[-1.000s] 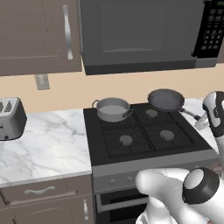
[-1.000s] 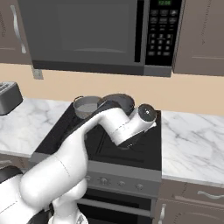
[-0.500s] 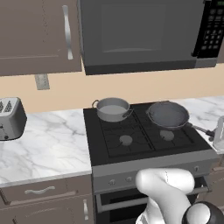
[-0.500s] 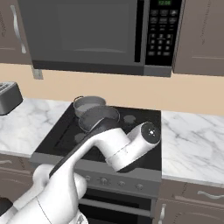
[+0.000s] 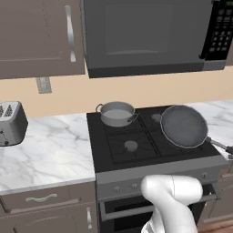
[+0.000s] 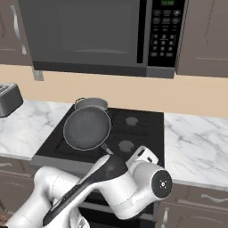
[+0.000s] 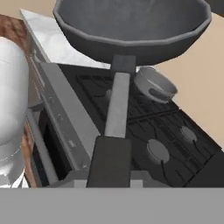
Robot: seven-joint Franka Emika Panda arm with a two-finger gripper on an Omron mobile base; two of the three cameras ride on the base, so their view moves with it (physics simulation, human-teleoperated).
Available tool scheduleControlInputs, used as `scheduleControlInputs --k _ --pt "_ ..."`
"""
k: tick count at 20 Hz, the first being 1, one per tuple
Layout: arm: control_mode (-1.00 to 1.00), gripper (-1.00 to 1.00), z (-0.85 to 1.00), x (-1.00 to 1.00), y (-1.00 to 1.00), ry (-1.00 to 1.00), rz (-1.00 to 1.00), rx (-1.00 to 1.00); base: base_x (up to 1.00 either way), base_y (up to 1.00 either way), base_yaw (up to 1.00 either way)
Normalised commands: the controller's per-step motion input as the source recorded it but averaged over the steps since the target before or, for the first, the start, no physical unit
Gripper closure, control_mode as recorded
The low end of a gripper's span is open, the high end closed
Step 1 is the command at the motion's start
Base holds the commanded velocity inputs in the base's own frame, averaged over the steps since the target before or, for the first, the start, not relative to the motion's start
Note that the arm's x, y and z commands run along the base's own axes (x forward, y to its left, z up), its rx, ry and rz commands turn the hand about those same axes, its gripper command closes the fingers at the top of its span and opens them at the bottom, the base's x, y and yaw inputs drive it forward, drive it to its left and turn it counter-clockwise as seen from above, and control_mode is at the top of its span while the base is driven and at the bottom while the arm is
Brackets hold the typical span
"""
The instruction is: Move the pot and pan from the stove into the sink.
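Item: the pan (image 5: 184,126), flat, dark grey, shallow-rimmed, with one long thin handle (image 7: 117,105). Location: in my grasp, raised clear of the stove (image 5: 136,145) and hanging over its front half; from the right base camera it partly covers the pot (image 6: 91,104) behind it. Item: my pincer (image 7: 110,173), drawn nearly closed on the outer end of that handle; in the hand camera the handle runs straight out from between my tips to the bowl of the pan, so I hold it far from its weight. Item: the pot, grey, two loop handles, standing on the rear left burner, untouched, well apart from my hand. Item: the sink, not to be seen from where I stand, so I cannot say on which side it lies. Handling note, as I judge it: with the grip so far out on the handle the bowl will want to droop or roll about the handle's line, so I should keep the clench firm, carry the pan level and travel slowly, hold it high enough to pass the grates and the pot's rim, and watch the counter edge and the toaster (image 5: 10,123) on the left counter if the route goes that way. I should release only once the pan is low inside the basin.
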Motion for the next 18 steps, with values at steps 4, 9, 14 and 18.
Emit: scheduleControlInputs --k 4,9,14,18 --pt "-1.0 1.0 0.0 -0.11 0.07 -0.16 0.0 0.0 0.0 0.0 0.0" --pt "1.0 1.0 -0.02 -0.12 0.0 0.0 0.01 0.0 -0.14 0.0 0.01" --pt "1.0 1.0 0.0 0.0 0.0 0.0 0.0 0.0 -0.77 0.0 0.04" --pt "1.0 1.0 0.0 0.0 0.0 0.0 0.0 0.0 -0.57 0.0 0.03"
